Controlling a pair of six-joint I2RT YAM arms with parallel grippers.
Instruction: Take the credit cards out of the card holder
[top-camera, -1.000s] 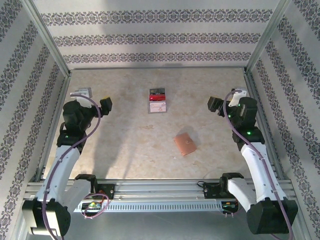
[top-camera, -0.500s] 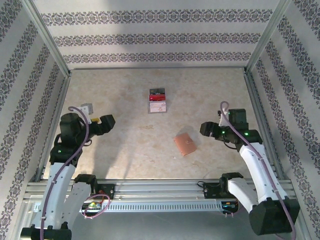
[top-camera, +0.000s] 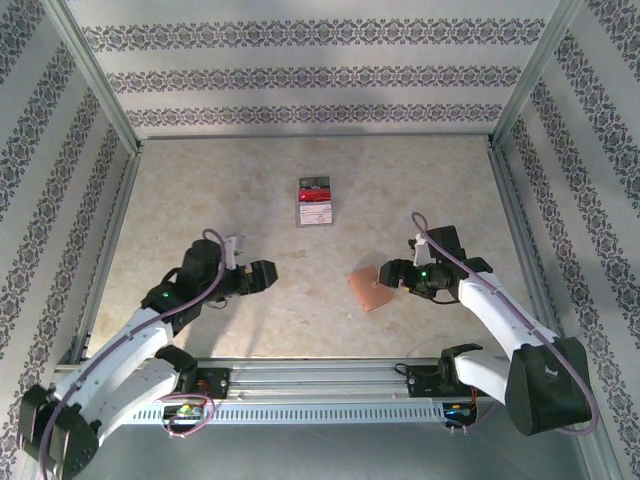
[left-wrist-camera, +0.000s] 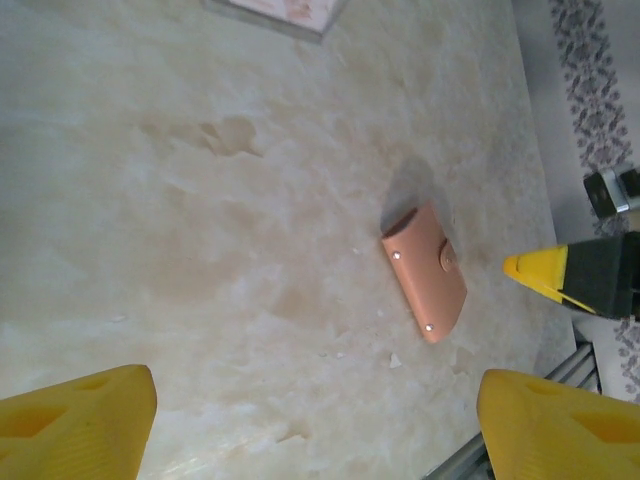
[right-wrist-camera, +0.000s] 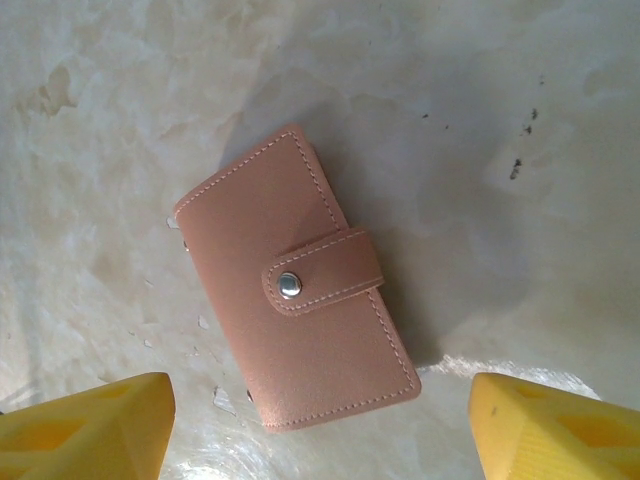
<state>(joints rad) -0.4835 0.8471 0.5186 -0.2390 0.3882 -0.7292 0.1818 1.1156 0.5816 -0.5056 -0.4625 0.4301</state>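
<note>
**Ana:** Where was the card holder (right-wrist-camera: 295, 280) when you looked?

**Me:** It lay flat on the desk (top-camera: 250, 190), right of the middle and in the near half. It was folded shut, salmon side up. Its strap (right-wrist-camera: 325, 272) was pressed down on a silver snap (right-wrist-camera: 289, 285).

**Ana:** And your tools?

**Me:** My right tool (top-camera: 392, 273) hung just beside the holder, on its right. The yellow fingers (right-wrist-camera: 85, 425) stood wide apart with nothing in them. In the wrist view the holder sat between and beyond them, and neither finger touched it. My left tool (top-camera: 262, 277) was over on the left, well apart from the holder and pointed toward it. Its jaws were spread as well and held nothing.

**Ana:** What stood in the way?

**Me:** Between my left tool and the holder there was only marbled desk, with a few faint stains (left-wrist-camera: 225, 135) and small specks. From the left wrist I saw the yellow tip of my right tool just right of the holder, so that side was taken.

**Ana:** Anything else around?

**Me:** A small red, white and dark stack (top-camera: 315, 202) lay farther back near the middle, well apart from the holder and from both tools. Patterned walls (top-camera: 300, 75) and a metal frame (top-camera: 310, 375) closed the desk in.
</note>
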